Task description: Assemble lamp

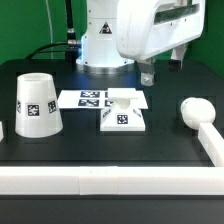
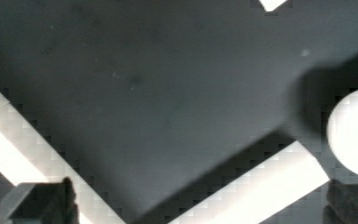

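Where the black table [image 1: 70, 150] ends, a low white rail [image 1: 100, 180] runs along the near edge and turns up the exterior view's right side. Behind the table the wall [image 1: 20, 28] is green, with dark cables [image 1: 68, 22] hanging in front of it.

The marker board [image 1: 88, 98] lies flat near the middle of the table. The lamp is in three loose parts:
- The shade [image 1: 35, 103] stands wide end down at the exterior view's left, well apart from the others.
- The base [image 1: 123, 121] lies flat at the board's near edge, with a raised socket [image 1: 123, 99] on top.
- The bulb [image 1: 193, 109] lies on its side at the exterior view's right, close to the rail.

The white arm [image 1: 125, 30] rises behind the board. The gripper [image 1: 148, 72] hangs above the table between base and bulb, touching neither.

In the wrist view the bulb [image 2: 357, 130] is cut off at the picture's edge, and white strips cross the dark surface. Two dark fingers show there. In the exterior view the gripper is small and shadowed, but its jaws are wide open. All three parts rest on the table, so it grasps none of them
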Robot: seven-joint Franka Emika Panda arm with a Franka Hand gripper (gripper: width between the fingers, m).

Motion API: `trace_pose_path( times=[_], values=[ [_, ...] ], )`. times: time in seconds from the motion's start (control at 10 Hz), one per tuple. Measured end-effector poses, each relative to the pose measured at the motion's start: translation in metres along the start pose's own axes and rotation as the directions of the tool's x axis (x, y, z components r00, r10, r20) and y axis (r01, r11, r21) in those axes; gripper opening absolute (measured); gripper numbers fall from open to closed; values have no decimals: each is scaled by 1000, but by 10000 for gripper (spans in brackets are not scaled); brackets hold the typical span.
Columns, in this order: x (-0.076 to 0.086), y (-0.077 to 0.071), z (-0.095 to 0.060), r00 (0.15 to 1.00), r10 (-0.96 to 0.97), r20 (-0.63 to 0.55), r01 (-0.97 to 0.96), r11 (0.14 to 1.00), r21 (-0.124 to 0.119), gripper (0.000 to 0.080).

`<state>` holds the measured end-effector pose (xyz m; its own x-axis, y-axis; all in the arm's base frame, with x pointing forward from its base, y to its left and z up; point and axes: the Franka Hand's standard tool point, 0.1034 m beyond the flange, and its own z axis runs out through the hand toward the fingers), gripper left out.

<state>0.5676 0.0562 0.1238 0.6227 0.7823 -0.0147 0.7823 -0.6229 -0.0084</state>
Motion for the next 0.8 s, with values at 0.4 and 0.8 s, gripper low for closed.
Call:
trace_pose_path(
  times=[0.4, 0.8],
  values=[
    [0, 0, 0, 1000, 0, 0, 0, 1000, 0, 700],
    [-67, -9, 13, 990, 144, 9, -144, 989, -23, 700]
  ],
)
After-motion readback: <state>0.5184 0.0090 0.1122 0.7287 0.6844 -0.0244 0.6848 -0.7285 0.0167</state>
